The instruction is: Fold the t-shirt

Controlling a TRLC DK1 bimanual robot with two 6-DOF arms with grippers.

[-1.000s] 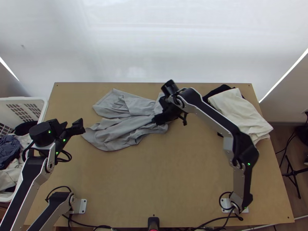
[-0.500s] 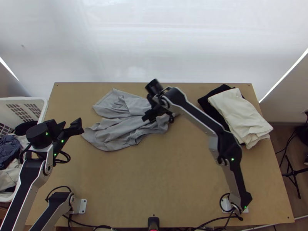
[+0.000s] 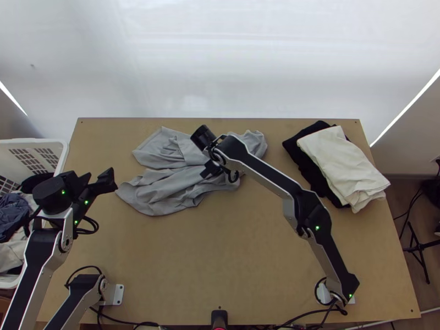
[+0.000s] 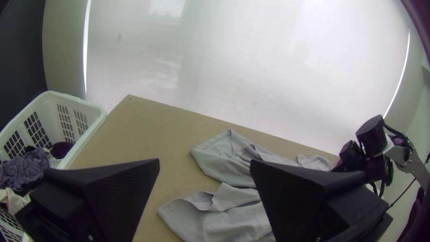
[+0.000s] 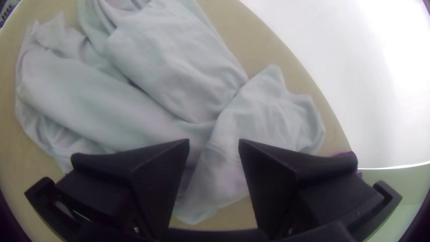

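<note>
Across the wooden worktop point(image 3: 253, 247) lies the bunched grey t-shirt point(image 3: 162, 192), beneath the parted right gripper point(image 5: 214, 142) and just beyond the more widely parted left gripper point(image 4: 204, 162); likely soft, light and limp, it wants pinching by an outer edge.

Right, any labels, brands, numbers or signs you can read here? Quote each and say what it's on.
None readable.
Grey t-shirt: no print I can make out.
Black cloth and cream cloth: same.
White basket: slots in its walls, no lettering I can make out.
Left arm and right arm: small green lights, no legible markings.
</note>
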